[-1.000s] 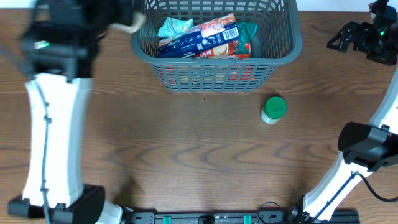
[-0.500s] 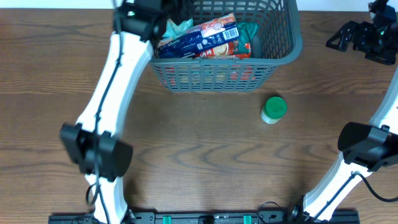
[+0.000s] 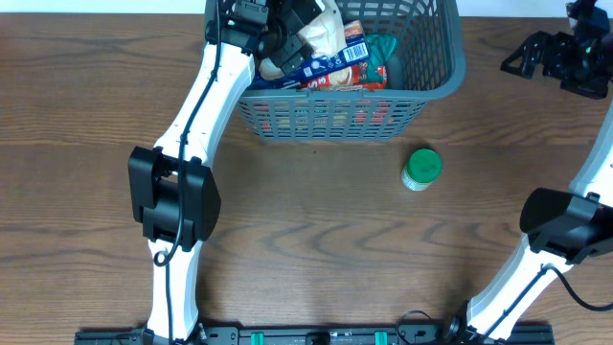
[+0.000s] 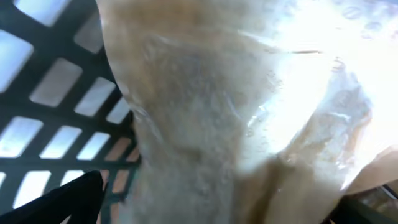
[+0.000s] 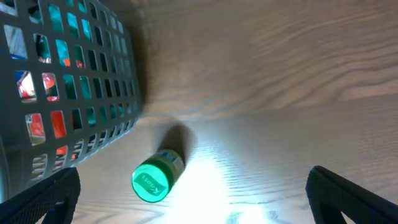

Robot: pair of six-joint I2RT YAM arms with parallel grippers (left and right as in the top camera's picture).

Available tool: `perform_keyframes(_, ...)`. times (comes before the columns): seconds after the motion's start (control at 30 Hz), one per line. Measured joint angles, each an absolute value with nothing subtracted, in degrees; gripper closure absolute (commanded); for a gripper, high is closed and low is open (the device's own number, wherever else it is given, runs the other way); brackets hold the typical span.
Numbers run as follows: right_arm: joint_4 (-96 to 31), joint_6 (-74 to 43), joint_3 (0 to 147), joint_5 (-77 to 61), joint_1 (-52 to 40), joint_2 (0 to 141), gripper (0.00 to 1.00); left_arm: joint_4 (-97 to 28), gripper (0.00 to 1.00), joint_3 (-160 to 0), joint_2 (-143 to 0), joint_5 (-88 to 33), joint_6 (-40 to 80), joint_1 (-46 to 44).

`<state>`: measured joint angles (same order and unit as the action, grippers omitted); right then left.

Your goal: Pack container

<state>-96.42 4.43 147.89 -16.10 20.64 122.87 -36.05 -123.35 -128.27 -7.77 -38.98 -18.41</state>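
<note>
The container [image 3: 421,86], a dark grey lattice basket, stands at the table's far middle. My left gripper [image 3: 287,29] hovers inside it at its left end, with a pale, crinkled see-through bag [image 3: 321,27] at its fingers. In the left wrist view that bag [image 4: 217,112] fills the frame between the two widely spread fingers of the left gripper [image 4: 242,186], with the basket's lattice [image 4: 62,93] behind; the jaws stand open. My right gripper [image 3: 522,59] hangs open at the far right, away from the basket, with nothing between its fingers [image 5: 193,177].
A green-lidded jar [image 3: 421,168] lies on the wood in front of the basket's right end, also seen as the jar [image 5: 154,179] beside the basket wall [image 5: 74,93]. A red and blue snack packet [image 3: 340,62] and a teal packet [image 3: 383,53] lie in the basket.
My left arm has swung from the table's far left to over the basket, bringing the pale bag along, and its jaws have opened. The right arm and the jar have not moved.
</note>
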Motion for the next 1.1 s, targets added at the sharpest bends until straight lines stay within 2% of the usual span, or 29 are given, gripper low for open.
perform_keyframes(0.2, -93.89, 4.43, 147.89, -16.01, 20.64, 122.87, 0.01, -43.09, 0.02, -123.26, -123.07, -7.05, -38.28, -18.39)
perform_keyframes(0.43, -89.69, 2.68, 149.73, -12.29, 20.64, 122.87, 0.01, -55.37, 0.02, -123.74, -102.02, 4.64, -26.57, -16.45)
perform_keyframes(0.57, -92.99, 1.54, 154.87, -11.51, 20.64, 122.19, 0.01, -66.57, 0.01, -124.64, -93.21, 8.95, -17.87, -8.14)
perform_keyframes(0.7, -96.97, 0.05, 156.68, -11.03, 20.60, 117.89, 0.01, -74.04, 0.01, -124.62, -91.59, 10.00, -11.05, 2.42)
perform_keyframes(0.9, -97.06, -2.79, 153.49, -10.61, 18.35, 106.91, 0.01, -71.94, 0.02, -116.68, -93.25, 3.79, -7.27, 14.98)
perform_keyframes(1.1, -96.86, -3.33, 140.03, -10.17, 10.50, 94.61, 0.01, -63.35, 0.01, -101.12, -93.58, -2.17, -6.17, 22.11)
